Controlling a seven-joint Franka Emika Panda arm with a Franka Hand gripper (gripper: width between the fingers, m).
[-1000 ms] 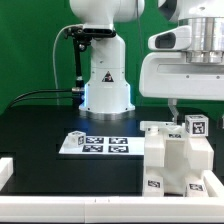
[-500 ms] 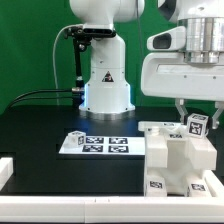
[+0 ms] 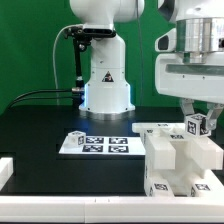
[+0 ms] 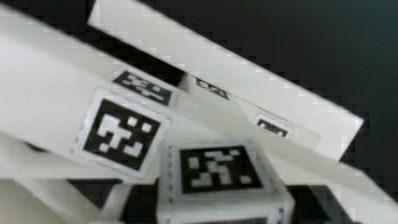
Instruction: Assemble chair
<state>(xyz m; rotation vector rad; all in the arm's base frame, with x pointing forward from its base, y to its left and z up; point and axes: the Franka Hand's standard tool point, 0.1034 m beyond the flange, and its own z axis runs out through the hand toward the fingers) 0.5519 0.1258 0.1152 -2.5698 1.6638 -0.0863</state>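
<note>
Chair (image 3: 182,160) – one white blocky structure, one marker board (image 3: 97,144) beside, jaws clamped on its tagged top piece (image 3: 195,125).

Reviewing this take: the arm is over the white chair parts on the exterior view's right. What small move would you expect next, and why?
Probably a small opening of the fingers to let the piece go. The gripper has its fingers down at the small tagged piece standing on top of the chair stack, apparently closed around it. The wrist view shows the dark finger pads on both sides of the tagged piece, which fits a closed grip.
</note>
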